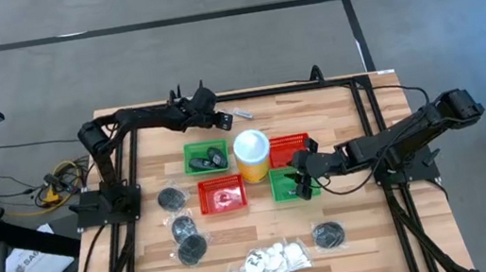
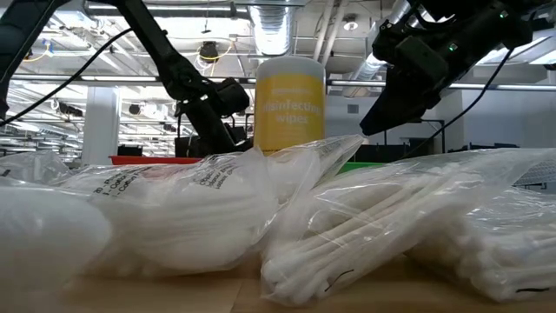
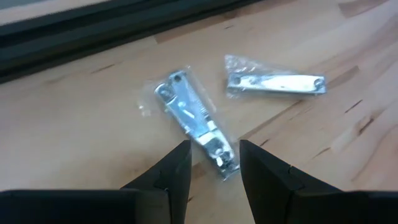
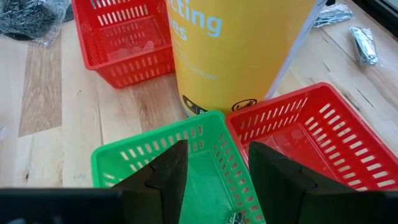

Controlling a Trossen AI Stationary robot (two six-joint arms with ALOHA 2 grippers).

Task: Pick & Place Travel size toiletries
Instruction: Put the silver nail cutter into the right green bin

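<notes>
Although some sorting looked done, most of the travel size toiletries still lay loose on the desk (image 1: 338, 132). Four mesh baskets ringed the yellow wipes tub (image 1: 252, 154): a green one (image 1: 207, 156) at its nine o'clock holding dark items, a red one (image 1: 222, 194) at seven o'clock with something pale inside, a second red one (image 1: 290, 145) at three o'clock, seemingly empty, and a second green one (image 1: 290, 184) at five o'clock.

Four clear bags of dark round pieces remained outside the baskets: three (image 1: 172, 198) (image 1: 183, 227) (image 1: 192, 248) in a column off toward eight o'clock from the tub, one (image 1: 328, 235) toward five o'clock. A pile of white pieces in packets (image 1: 269, 264) sat at six o'clock by the near edge; their number could not be told.

At the desk's far edge, toward twelve o'clock, two silvery nail clippers in clear wrap lay just beside each other. The left claw (image 3: 212, 167) hovered over the nearer clipper (image 3: 194, 123), fingers narrowly apart and straddling its end, not yet closed; the second clipper (image 3: 276, 83) lay at its two o'clock.

The right claw (image 4: 216, 171) hung over the second green basket, fingers apart and empty. By my reckoning the task was under halfway.
</notes>
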